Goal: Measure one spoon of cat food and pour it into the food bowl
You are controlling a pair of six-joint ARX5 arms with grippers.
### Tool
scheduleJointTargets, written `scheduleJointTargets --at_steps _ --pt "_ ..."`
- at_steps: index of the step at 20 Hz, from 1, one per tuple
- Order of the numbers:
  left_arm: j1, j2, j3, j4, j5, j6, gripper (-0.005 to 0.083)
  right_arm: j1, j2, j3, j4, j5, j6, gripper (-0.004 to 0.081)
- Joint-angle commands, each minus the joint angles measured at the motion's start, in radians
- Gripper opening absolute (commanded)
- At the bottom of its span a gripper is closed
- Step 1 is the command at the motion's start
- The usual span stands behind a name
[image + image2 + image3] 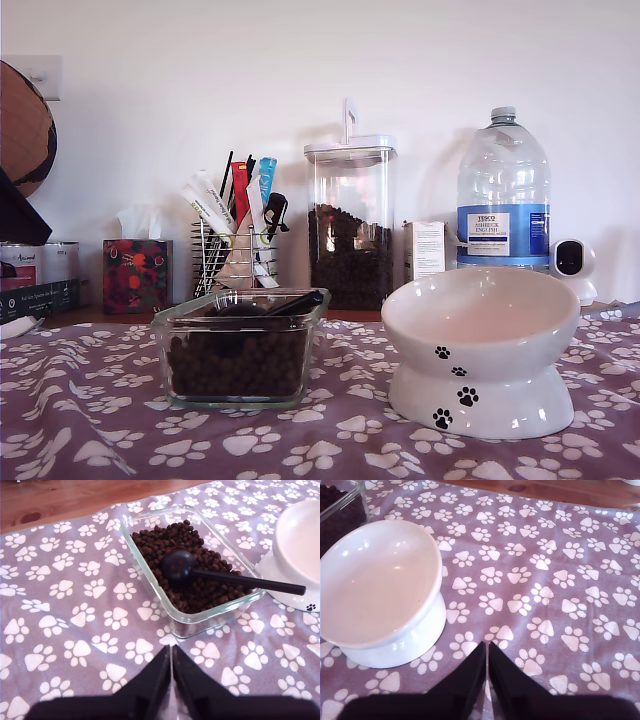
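While my first gripper [171, 667] hangs pressed together over the cloth [75, 630], the spoon [215, 575] lies cup-down in the kibble [200, 592], handle over the dish [200, 622] rim toward the bowl [300, 545]. It looks light, stiff and slick, so I'd pinch mid-handle. My second gripper [487, 665], also together, hovers beside the empty bowl.

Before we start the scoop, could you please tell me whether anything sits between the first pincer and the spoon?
Nothing visible does. My first pincer is closed above bare cloth, and the spoon lies on the cat food in the glass dish, its handle overhanging the rim toward the food bowl.
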Motion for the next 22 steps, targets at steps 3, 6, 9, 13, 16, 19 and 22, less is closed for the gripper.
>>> scheduleJointTargets --at_steps 3,6,9,13,16,19,22 --pt "-0.003 -0.003 -0.009 0.039 0.005 -0.026 -0.0019 -0.001 0.004 -0.008 0.083 -0.056 0.000 -0.0010" --pt "-0.002 -0.003 -0.009 0.041 0.005 -0.026 -0.0019 -0.001 0.004 -0.008 0.080 -0.056 0.000 -0.0010" --pt "-0.003 -0.003 -0.009 0.087 0.023 -0.027 -0.0019 -0.001 0.004 -0.008 0.084 -0.057 0.006 -0.0010" --pt "-0.003 -0.002 0.040 0.117 0.117 -0.015 -0.0019 0.000 0.004 -0.008 0.132 -0.148 0.127 -0.0010" --pt "-0.011 0.000 0.070 0.114 0.161 -0.006 -0.0019 0.000 0.013 -0.008 0.166 -0.204 0.129 -0.0010" --pt "-0.058 0.047 0.074 0.144 0.178 -0.024 -0.0019 0.000 0.039 -0.008 0.195 -0.204 0.129 -0.0010" --pt "-0.143 0.132 0.075 0.198 0.212 -0.014 -0.0019 0.000 0.072 -0.008 0.236 -0.206 0.129 -0.0010"
